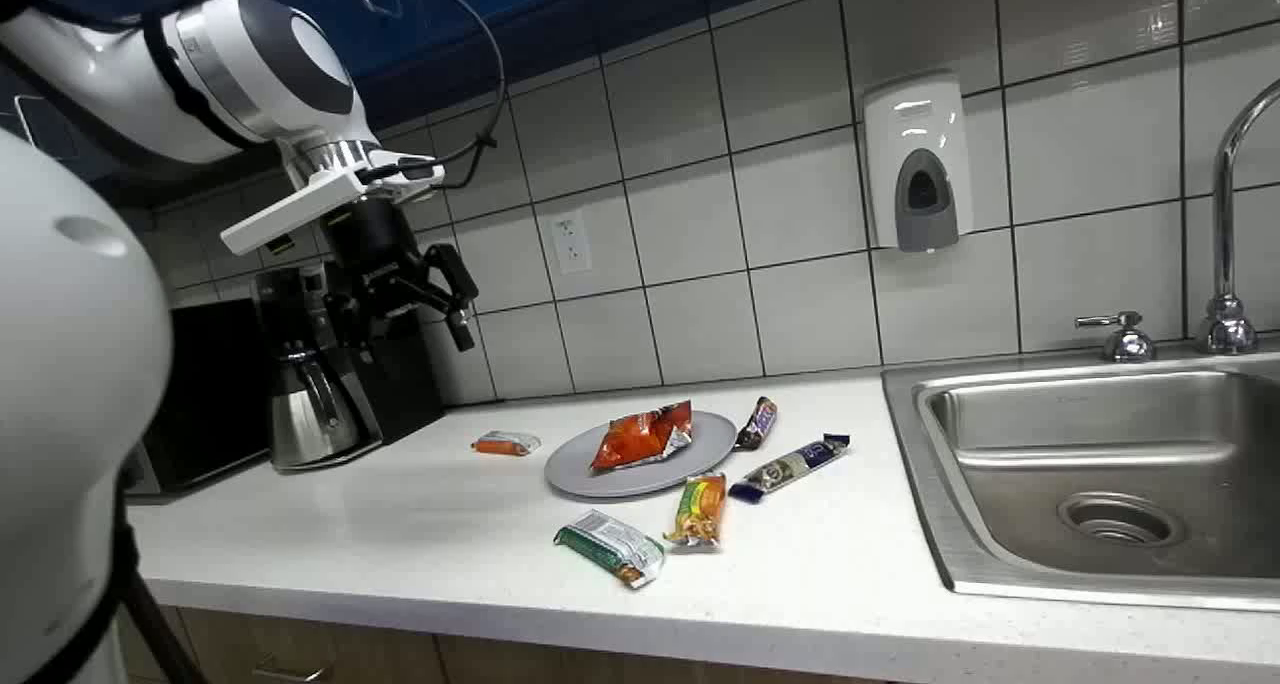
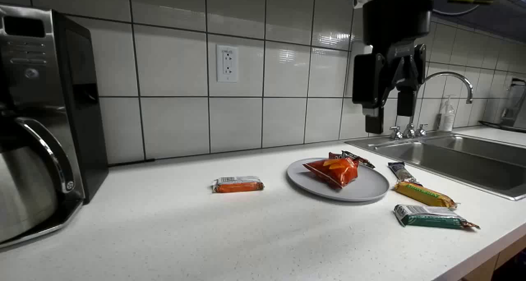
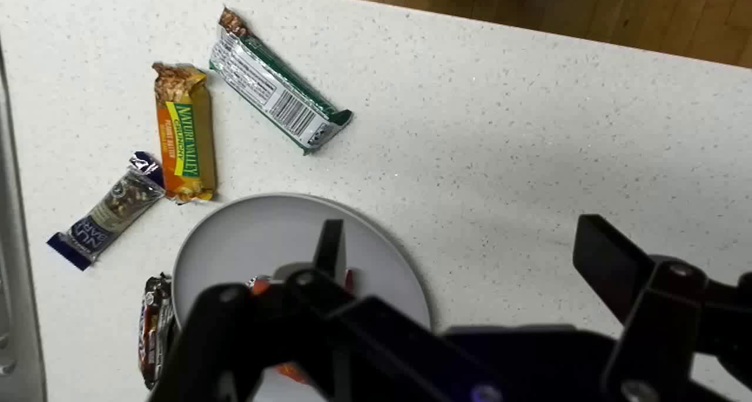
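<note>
Exterior view, left to right: a coffee maker (image 2: 76,100) was seen at the edge, then an orange-and-silver bar (image 2: 239,185) by itself on the desk (image 2: 185,231). Next, a gray plate (image 2: 302,182), which could be tipped if its rim were pressed. A red bag (image 2: 336,172) was carried on it; it looked puffy and slick and could be squeezed out or slid off by an uneven pinch. Just behind, a dark-wrapped bar (image 2: 362,160) was seen at the plate's far rim, near enough to be dragged along by a stray knock. Up in the air, well above the desk, the fingers (image 2: 374,123) were held spread apart, nothing gripped; in the wrist view the red bag was mostly hidden by them, so a descent could be misjudged. Farther right, a navy bar (image 2: 402,174) and a yellow bar (image 2: 425,195) were seen, seemingly touching, so both could be shifted by one nudge. Last, a green bar (image 2: 429,217) was seen just beside the yellow bar, near the desk's front edge, where it could be swept off by a careless sideways pass.
</note>
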Controlling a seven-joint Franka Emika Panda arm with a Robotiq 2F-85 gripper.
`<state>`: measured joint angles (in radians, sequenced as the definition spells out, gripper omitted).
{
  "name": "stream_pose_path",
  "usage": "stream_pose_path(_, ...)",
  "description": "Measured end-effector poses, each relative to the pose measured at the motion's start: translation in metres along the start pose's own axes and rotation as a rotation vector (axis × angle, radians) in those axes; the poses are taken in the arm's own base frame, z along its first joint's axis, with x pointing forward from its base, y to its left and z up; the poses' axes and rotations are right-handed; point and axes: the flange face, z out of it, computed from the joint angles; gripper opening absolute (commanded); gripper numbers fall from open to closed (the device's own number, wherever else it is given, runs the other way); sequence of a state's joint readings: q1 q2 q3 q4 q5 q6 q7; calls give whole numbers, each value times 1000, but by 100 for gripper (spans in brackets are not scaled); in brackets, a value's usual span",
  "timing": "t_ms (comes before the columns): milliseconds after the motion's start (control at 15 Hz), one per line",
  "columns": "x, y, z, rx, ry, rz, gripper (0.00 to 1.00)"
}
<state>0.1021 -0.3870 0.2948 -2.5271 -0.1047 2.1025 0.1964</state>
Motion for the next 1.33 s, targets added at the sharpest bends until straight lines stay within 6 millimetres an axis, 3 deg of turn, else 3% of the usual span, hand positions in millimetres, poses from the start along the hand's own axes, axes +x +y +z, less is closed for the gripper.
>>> stream_pose_path(1333,2,4,2,8,1,8,100)
